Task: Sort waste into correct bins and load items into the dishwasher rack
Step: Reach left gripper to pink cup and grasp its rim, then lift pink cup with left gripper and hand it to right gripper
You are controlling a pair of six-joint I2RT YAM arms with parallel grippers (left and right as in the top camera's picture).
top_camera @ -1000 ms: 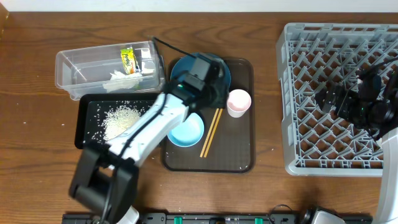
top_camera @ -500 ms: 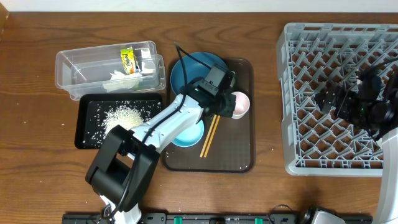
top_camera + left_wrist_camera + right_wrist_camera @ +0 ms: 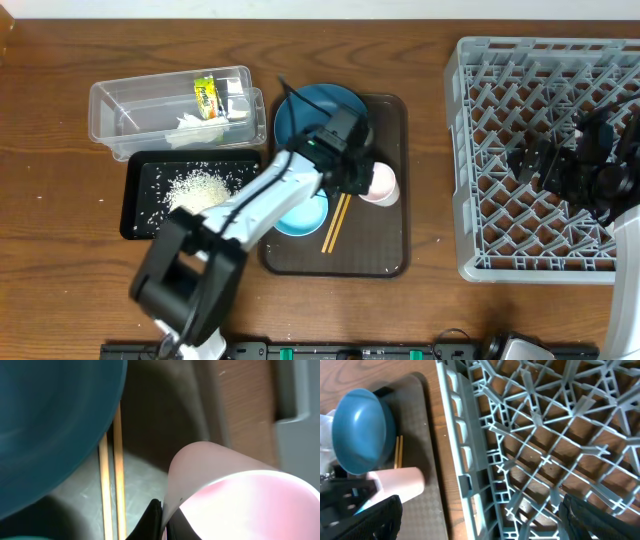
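Note:
My left gripper (image 3: 362, 178) is shut on the rim of the pinkish cup (image 3: 382, 184), which tilts over the brown serving tray (image 3: 385, 255). In the left wrist view its black fingers (image 3: 156, 521) pinch the cup wall (image 3: 200, 467), beside the chopsticks (image 3: 112, 475). The dark-blue bowl (image 3: 312, 108) is behind the cup and the light-blue bowl (image 3: 300, 215) is to its left. My right gripper (image 3: 545, 165) hangs open over the grey rack (image 3: 470, 150), holding nothing. The clear tub (image 3: 135, 112) holds the wrapper (image 3: 205, 97) and tissue (image 3: 192, 130). Rice (image 3: 195, 187) lies in the black tray (image 3: 140, 222).
The rack's raised left wall (image 3: 465, 460) stands between the serving tray (image 3: 427, 435) and the lattice floor. A strip of bare wood (image 3: 430, 170) separates tray and rack. A few rice grains are scattered around the pile in the black tray.
My left gripper moved from over the dark-blue bowl to the pinkish cup and shut on its rim; the cup now tilts. The right arm has not moved.

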